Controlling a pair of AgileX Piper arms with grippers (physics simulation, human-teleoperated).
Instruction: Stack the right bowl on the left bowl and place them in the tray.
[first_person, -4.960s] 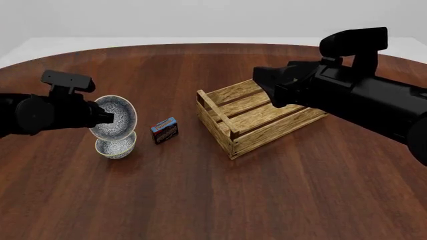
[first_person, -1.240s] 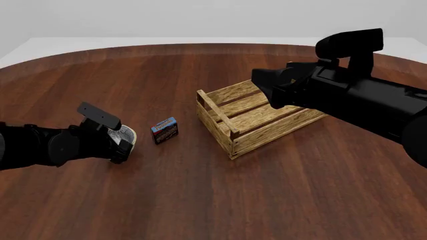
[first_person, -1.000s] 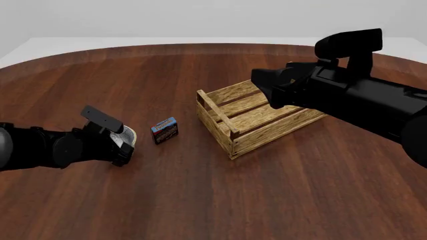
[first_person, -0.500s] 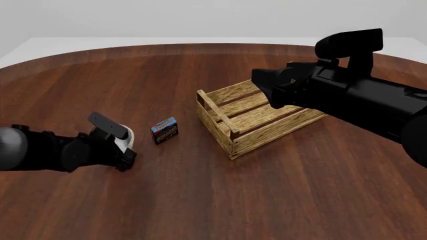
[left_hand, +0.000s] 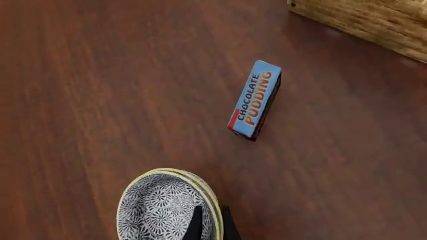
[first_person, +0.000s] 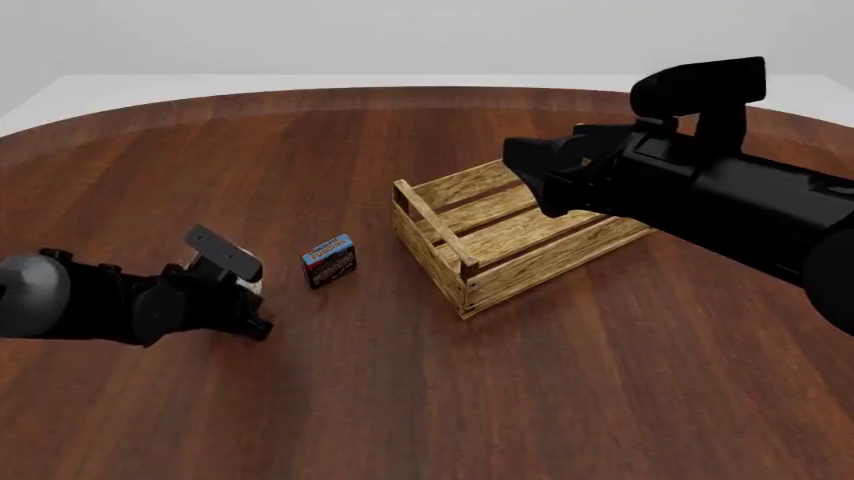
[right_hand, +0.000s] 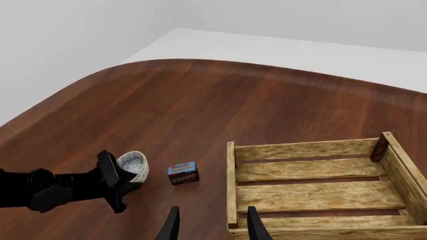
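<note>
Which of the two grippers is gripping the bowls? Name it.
The left gripper: its fingers pinch the rim of the stacked bowls, near the chocolate pudding box. The right gripper hangs open above the slatted tray, touching nothing.

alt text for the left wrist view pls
Two nested patterned bowls with yellow rims sit on a dark wood table, the left hand closed on their rim. Beyond lie a blue chocolate pudding box and a corner of the tray.
</note>
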